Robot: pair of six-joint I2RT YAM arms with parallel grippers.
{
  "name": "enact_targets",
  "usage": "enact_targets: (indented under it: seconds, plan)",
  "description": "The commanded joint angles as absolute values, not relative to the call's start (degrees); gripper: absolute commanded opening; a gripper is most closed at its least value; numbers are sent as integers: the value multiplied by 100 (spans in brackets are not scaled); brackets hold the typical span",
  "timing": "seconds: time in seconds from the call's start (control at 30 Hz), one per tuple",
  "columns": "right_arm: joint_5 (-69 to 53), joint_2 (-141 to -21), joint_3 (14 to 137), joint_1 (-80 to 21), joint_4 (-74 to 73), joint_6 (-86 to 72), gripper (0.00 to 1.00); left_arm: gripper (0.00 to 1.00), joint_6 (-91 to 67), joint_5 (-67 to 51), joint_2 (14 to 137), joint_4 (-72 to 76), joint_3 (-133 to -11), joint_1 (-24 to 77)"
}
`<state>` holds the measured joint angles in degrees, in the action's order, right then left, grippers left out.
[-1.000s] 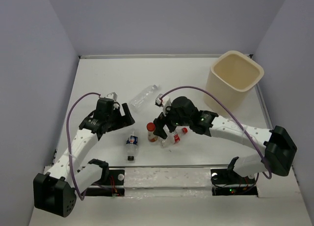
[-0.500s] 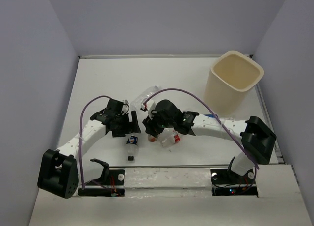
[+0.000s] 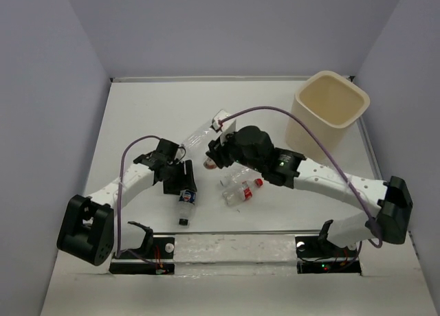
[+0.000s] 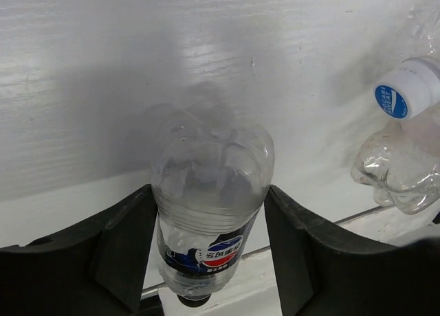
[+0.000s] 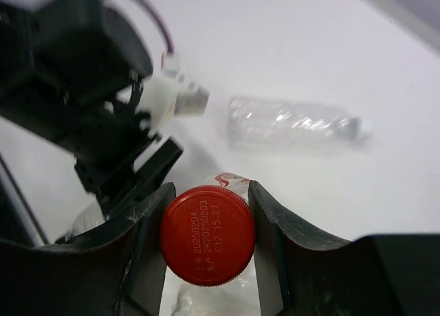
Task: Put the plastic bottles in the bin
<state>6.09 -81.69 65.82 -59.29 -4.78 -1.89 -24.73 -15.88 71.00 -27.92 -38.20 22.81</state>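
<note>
A white worktop point(image 3: 158, 110) sits boxed in by plain, pale lavender-grey walls point(image 3: 227, 27) at back, left and right, under soft, even light.

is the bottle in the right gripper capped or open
Capped: the right wrist view shows a red cap sitting on the bottle, held between the fingers of the right gripper.
</note>
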Motion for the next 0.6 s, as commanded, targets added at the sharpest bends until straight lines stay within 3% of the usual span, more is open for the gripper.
enact_targets:
  seconds: [0.0, 0.03, 0.07, 0.13, 0.2, 0.4, 0.57]
  plan:
    - [2520, -7139, 7373, -5749, -88, 517, 0, 58, -2268, -1898, 7224, -2909, -3902, 2312]
    - [2766, -7006, 7435, -5635, -79, 632, 0, 53, -2233, -1898, 7277, -2953, -3946, 2312]
    - [3186, -6770, 7531, -5303, -62, 842, 0, 39, -2172, -1933, 7364, -2971, -3981, 2312]
    - [3645, -6558, 7637, -4865, -70, 1027, 0, 23, -2145, -2021, 7400, -2962, -3973, 2312]
    - [3796, -6225, 7620, -4153, -62, 1028, 0, 14, -2092, -2074, 7322, -2927, -4008, 2312]
    - [4052, -5950, 7515, -2850, 167, 1055, 0, 13, -2197, -2241, 6900, -2804, -4367, 2320]
    - [3412, -6398, 7444, -1498, -120, 599, 0, 13, -2390, -2320, 6697, -2734, -5253, 2329]
